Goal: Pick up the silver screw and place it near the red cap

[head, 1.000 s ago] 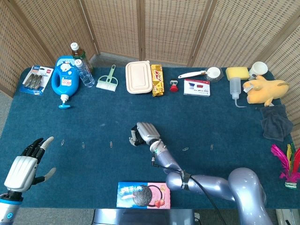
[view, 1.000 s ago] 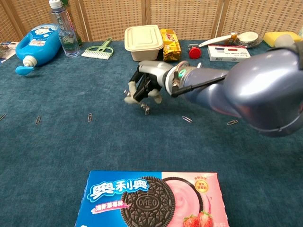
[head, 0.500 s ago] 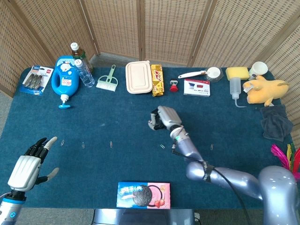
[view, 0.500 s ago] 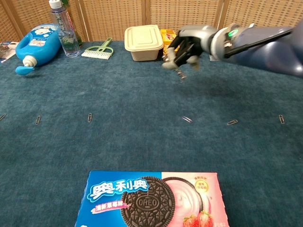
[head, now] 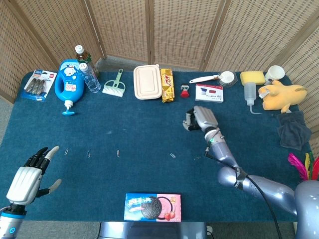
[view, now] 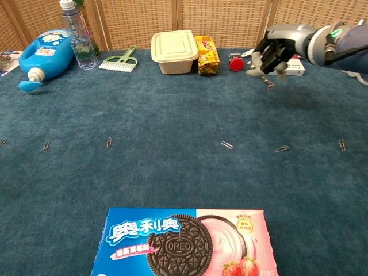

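right robot hand [view: 275, 53] holds silver screw [view: 269, 82] beside red cap [view: 236, 62].

Glossy silver-grey arms, black cable on the right, silver-backed black-fingered left hand [head: 27, 175].

I see the silver screw [view: 269, 84] up off the table [view: 172, 172]. My right hand [view: 275, 50] holds it. It is small, thin and shiny. It hangs down from my fingers [view: 253, 71] with its tip pointing at the blue cloth. From the head view I cannot make it out under the hand.

The red cap [view: 236, 63] is small and round. It sits on the table near the far edge, between the yellow snack pack [view: 207, 54] and the white box [view: 279, 64]. The screw is near the cap, a bit to its right and closer to me.
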Motion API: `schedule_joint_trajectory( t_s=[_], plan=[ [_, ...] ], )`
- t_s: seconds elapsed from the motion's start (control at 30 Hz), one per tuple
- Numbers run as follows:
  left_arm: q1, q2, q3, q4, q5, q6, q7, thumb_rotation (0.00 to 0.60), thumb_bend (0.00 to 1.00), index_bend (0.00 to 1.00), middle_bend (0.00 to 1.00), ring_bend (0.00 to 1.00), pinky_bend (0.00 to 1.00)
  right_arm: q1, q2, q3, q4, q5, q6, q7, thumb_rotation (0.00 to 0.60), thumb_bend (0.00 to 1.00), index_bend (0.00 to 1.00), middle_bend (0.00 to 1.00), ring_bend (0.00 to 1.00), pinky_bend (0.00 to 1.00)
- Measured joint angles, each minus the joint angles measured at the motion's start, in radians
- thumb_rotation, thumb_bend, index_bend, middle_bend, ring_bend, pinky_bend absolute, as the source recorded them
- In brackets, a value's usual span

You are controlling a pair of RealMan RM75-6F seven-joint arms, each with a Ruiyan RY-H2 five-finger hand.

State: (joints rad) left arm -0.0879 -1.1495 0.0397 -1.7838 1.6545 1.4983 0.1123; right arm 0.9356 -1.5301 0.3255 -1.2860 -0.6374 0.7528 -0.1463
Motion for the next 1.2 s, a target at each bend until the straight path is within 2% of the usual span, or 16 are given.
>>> schedule_joint_trajectory(
  t_s=[0.2,0.3,0.47,0.57,0.73,0.87,0.97,1.2],
  plan=[
    [-0.005,0.001,-0.001,-0.011,0.001,-0.008,0.013,0.6,0.42,0.0,0.18,0.09,0.18,-0.018,0.016,-0.018,0.054,0.005,-0.018,0.001,0.6,0.43,0.48,0.84,0.89,0.65],
    [-0.007,0.0,-0.003,-0.018,0.005,-0.009,0.021,0.6,0.42,0.0,0.18,0.09,0.18,-0.023,0.02,-0.02,0.065,-0.008,-0.02,0.009,0.6,0.43,0.39,0.81,0.87,0.65],
    [-0.005,0.002,-0.001,-0.025,0.007,-0.007,0.03,0.6,0.42,0.0,0.18,0.09,0.18,-0.03,0.033,-0.031,0.076,-0.027,-0.027,0.004,0.6,0.43,0.13,0.69,0.83,0.64],
    [-0.005,0.004,-0.002,-0.027,0.008,-0.006,0.031,0.6,0.42,0.0,0.18,0.09,0.18,-0.038,0.04,-0.037,0.076,-0.042,-0.023,0.005,0.572,0.4,0.03,0.67,0.82,0.63],
    [-0.006,0.007,-0.002,-0.033,0.013,-0.004,0.034,0.6,0.42,0.0,0.18,0.09,0.18,-0.048,0.049,-0.04,0.069,-0.061,-0.021,0.013,0.467,0.36,0.0,0.62,0.79,0.62],
    [-0.006,0.005,-0.003,-0.033,0.012,-0.004,0.037,0.6,0.42,0.0,0.18,0.09,0.18,-0.053,0.056,-0.041,0.064,-0.067,-0.028,0.018,0.377,0.34,0.0,0.53,0.71,0.58],
    [-0.005,0.006,-0.003,-0.033,0.011,-0.003,0.038,0.6,0.42,0.0,0.18,0.09,0.18,-0.057,0.063,-0.041,0.059,-0.073,-0.035,0.027,0.357,0.33,0.0,0.5,0.66,0.55],
    [-0.003,0.009,-0.003,-0.032,0.013,0.001,0.035,0.6,0.42,0.0,0.18,0.09,0.18,-0.067,0.079,-0.041,0.049,-0.089,-0.04,0.04,0.356,0.33,0.0,0.49,0.58,0.53]
  ],
)
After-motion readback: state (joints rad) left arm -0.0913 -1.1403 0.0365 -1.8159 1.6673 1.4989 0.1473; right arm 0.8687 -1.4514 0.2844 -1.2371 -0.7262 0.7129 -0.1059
